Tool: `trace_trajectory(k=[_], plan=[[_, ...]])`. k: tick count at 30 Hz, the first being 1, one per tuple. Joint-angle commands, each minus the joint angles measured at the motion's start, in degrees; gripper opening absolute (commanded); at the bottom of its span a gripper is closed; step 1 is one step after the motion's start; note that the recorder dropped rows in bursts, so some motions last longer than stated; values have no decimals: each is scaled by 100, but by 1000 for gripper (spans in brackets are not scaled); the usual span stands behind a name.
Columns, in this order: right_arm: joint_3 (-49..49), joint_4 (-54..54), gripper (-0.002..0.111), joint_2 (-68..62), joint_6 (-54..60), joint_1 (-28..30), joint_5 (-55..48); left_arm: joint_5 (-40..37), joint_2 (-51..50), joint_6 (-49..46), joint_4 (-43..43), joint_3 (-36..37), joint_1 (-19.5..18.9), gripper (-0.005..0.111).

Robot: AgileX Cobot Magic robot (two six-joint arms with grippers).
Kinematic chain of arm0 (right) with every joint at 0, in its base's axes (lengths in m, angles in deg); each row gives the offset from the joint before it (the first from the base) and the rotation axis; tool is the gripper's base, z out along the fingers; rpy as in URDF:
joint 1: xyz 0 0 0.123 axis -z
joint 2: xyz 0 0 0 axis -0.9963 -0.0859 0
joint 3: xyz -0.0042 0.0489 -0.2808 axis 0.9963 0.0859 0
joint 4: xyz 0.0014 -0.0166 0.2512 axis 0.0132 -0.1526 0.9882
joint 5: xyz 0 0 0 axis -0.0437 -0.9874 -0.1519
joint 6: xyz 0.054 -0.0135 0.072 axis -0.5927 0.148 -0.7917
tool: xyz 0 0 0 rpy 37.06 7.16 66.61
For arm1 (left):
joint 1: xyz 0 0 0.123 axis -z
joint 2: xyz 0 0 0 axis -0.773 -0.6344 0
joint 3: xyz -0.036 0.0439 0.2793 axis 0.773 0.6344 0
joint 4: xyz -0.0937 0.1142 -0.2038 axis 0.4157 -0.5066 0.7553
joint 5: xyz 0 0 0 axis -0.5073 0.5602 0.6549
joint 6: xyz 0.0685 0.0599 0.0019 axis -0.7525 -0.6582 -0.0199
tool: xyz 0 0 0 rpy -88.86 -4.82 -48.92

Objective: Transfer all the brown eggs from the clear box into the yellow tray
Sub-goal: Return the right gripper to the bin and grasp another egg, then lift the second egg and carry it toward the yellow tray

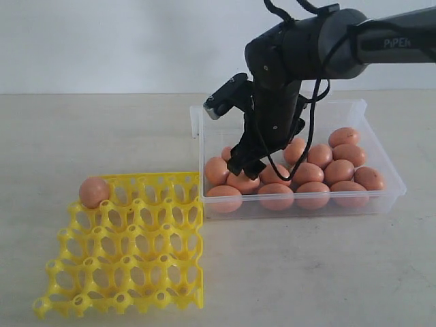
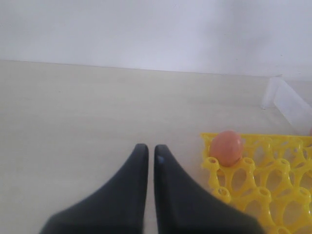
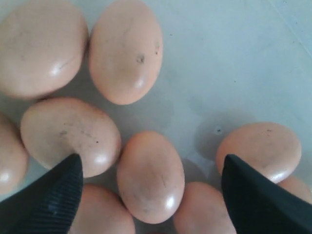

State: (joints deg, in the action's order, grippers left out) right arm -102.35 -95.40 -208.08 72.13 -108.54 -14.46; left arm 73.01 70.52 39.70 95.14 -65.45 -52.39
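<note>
The main risk is a cracked shell. The brown eggs lie crowded against one another in the clear box. In the right wrist view one egg sits midway between the right jaws. Each fingertip, though, overlaps a neighbouring egg rather than a bare gap. A straight descent could press a tip onto a neighbour, or wedge it aside and set the cluster rolling. The smooth, rounded shells could also slip out if the closing is off-centre, and too hard a squeeze would break one.

The right jaws stand wide apart, though not fully open, and hold nothing. They hang over the left part of the box, above the eggs. They appear clear of every shell, though the tips show in front of the eggs in the exterior view, so contact cannot be ruled out.

The left jaws are together and empty, over the bare bench beside the yellow tray.

One egg sits in a far corner cup of the tray. All the rest are in the box.
</note>
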Motion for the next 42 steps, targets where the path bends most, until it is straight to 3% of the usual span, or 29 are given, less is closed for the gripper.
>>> trace_trajectory(k=[1, 6, 14, 27, 29, 33, 36, 42], plan=[[1, 87, 71, -59, -117, 355, 38, 31, 20, 1, -31, 23, 36, 4], [1, 1170, 69, -59, 435, 753, 32, 31, 20, 1, -31, 23, 36, 4], [1, 2441, 45, -88, 1427, 861, -86, 31, 20, 1, -31, 23, 36, 4], [1, 2305, 48, -441, 1453, 861, -138, 31, 20, 1, -31, 23, 36, 4], [1, 2331, 39, -430, 1442, 861, -138, 31, 20, 1, -31, 23, 36, 4], [1, 2329, 0, -302, 1416, 861, -252, 31, 20, 1, -31, 23, 36, 4], [1, 2245, 0, -46, 1241, 861, -203, 31, 20, 1, -31, 23, 36, 4], [1, 1928, 0, 1258, -296, 861, -110, 31, 20, 1, -31, 23, 36, 4]])
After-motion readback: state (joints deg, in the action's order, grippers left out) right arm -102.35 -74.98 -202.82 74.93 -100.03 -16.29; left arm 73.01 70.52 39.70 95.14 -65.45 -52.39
